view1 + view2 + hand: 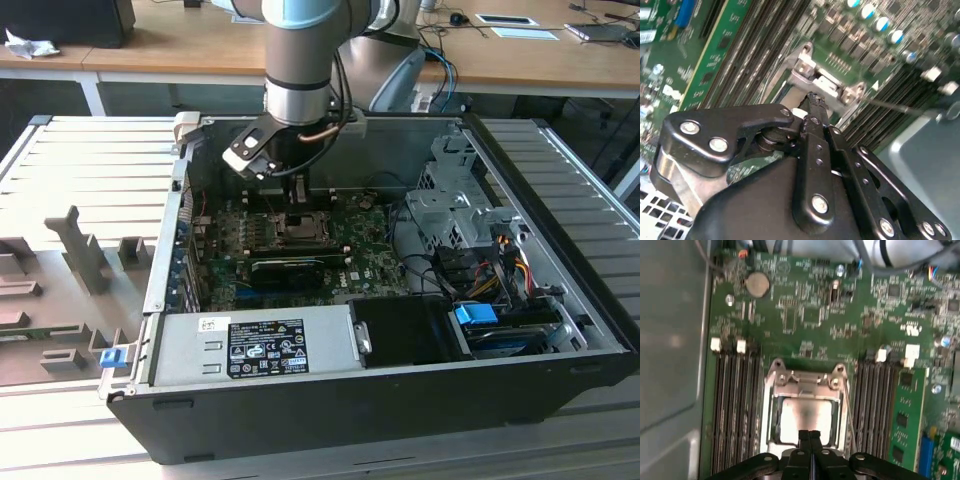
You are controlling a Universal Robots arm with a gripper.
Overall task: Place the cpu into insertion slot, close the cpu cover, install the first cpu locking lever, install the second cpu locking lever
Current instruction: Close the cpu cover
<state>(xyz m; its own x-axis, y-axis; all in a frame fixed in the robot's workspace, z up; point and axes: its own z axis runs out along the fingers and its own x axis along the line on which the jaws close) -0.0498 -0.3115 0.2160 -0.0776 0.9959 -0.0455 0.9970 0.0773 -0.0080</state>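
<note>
Down inside the open computer case (pixel 400 405), the gripper (pixel 298 192) hangs over the insertion slot (pixel 300 228) on the green circuit board (pixel 810 315). Its fingers are pressed together with nothing seen between them, and their tips sit at the socket's edge in both wrist views. The first wrist view shows the cpu (pixel 805 416) lying flat in the socket, pale face up. Being square, it has no long axis, and its sides run parallel to the memory slots (pixel 735 410) on either side. The cpu cover (pixel 805 382) lies over it, framing that face, its screwed end toward the coin battery (pixel 757 284). A thin lever rod (pixel 849 415) runs along one side of the socket. The second wrist view brings the closed fingertips (pixel 813 107) and the cover's opposite end up close, and hides the cpu's face behind the gripper body. The exterior view places the whole case.
</note>
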